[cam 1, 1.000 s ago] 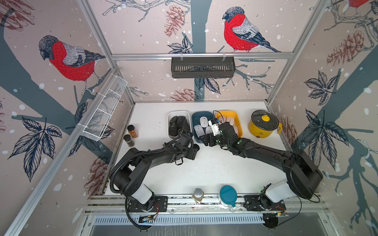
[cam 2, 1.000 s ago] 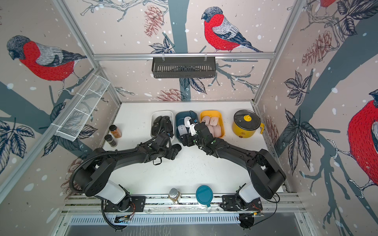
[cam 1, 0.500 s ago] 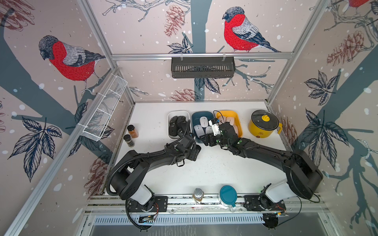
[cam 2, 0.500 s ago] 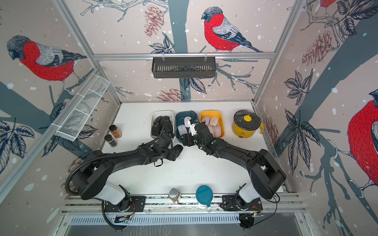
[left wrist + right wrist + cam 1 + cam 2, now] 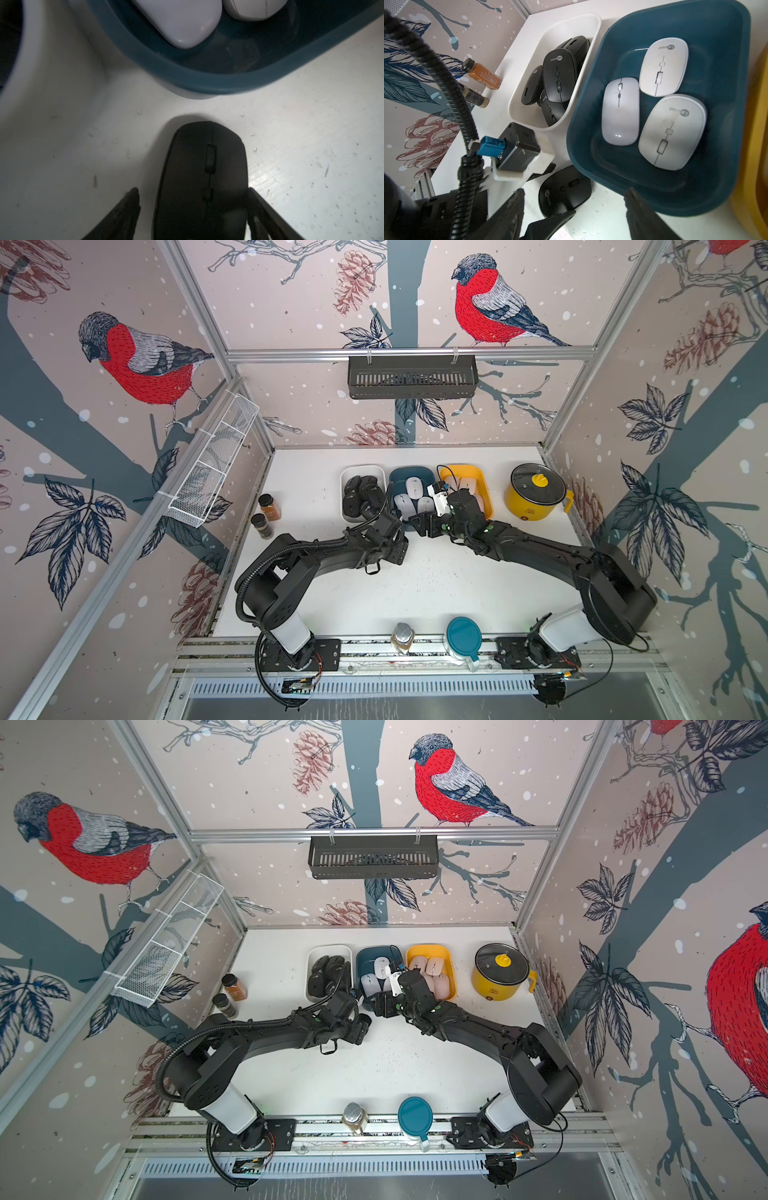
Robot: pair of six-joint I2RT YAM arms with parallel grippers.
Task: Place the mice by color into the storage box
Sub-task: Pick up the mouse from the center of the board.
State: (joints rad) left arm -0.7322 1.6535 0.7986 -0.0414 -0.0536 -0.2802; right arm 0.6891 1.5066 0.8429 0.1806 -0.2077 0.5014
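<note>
arms [image 5: 316, 556] black — bases [image 5: 291, 630] white | corrugated black cable [image 5: 452, 99] | blue plug [image 5: 490, 146]

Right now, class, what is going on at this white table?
Computer mice are being sorted by colour. So far, glossy black mice lie in the white plastic tub, white mice in the dark teal tub, pale pink mice in the yellow tub. One black mouse lies on the white table before the tubs; the left gripper straddles it, jaws open, not gripping. The right gripper hovers close by, open and empty.
</note>
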